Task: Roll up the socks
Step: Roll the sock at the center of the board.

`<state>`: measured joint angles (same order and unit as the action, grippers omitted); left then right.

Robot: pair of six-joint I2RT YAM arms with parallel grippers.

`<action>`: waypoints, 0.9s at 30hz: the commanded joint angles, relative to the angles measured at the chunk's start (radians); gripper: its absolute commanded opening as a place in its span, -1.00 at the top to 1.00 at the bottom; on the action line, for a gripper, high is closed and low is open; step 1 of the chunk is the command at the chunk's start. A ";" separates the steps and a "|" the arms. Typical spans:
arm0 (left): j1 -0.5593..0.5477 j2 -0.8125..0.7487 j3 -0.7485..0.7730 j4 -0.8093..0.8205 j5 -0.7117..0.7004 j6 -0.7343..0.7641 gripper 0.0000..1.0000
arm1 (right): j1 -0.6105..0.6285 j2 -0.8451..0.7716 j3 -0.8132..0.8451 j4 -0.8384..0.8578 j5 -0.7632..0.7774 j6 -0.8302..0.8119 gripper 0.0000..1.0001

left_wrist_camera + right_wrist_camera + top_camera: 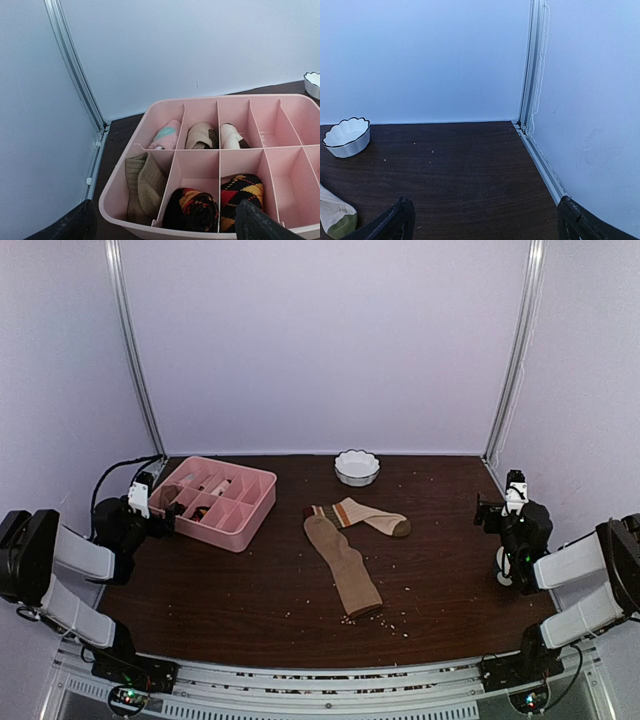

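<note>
Two socks lie flat in the middle of the table, the toe of one overlapping the cuff of the other. The tan-brown ribbed sock point(343, 565) runs toward the front edge. The lighter beige sock point(372, 515) has a striped cuff and a dark toe and points right; its toe end point(335, 219) shows at the lower left of the right wrist view. My left gripper point(168, 512) point(165, 222) stands open at the far left, right at the near edge of the pink tray and well away from the socks. My right gripper point(484, 508) point(487, 222) stands open at the far right above bare table, holding nothing.
The pink compartment tray point(240, 535) point(114, 196) at back left holds several rolled socks, including a black patterned roll point(197, 210). A white scalloped bowl point(357, 468) point(346, 137) stands at back centre. Walls and metal corner posts point(532, 65) enclose the table. Crumbs dot the wood.
</note>
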<state>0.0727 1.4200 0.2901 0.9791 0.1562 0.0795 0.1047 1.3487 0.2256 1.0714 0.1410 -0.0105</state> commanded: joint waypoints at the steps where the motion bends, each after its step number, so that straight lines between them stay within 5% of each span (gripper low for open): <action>1: 0.010 0.005 0.024 0.071 -0.007 -0.009 -0.96 | -0.008 0.009 0.021 0.022 0.029 0.010 -0.99; 17: 0.011 0.000 0.022 0.073 0.000 -0.009 -0.96 | -0.010 0.009 0.022 0.019 0.035 0.016 -0.99; 19: 0.012 -0.049 0.067 -0.047 0.014 -0.001 -0.96 | -0.014 -0.001 0.036 -0.017 0.099 0.044 -0.99; 24: 0.012 -0.145 0.355 -0.626 0.054 0.064 -0.96 | -0.014 -0.172 0.394 -0.763 0.289 0.130 -0.99; 27: 0.011 -0.170 0.511 -0.895 0.111 0.110 -0.96 | -0.017 -0.181 0.520 -0.955 0.215 0.231 -0.99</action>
<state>0.0742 1.3041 0.6334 0.4885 0.1860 0.1135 0.0952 1.2228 0.5991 0.4892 0.3260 0.0925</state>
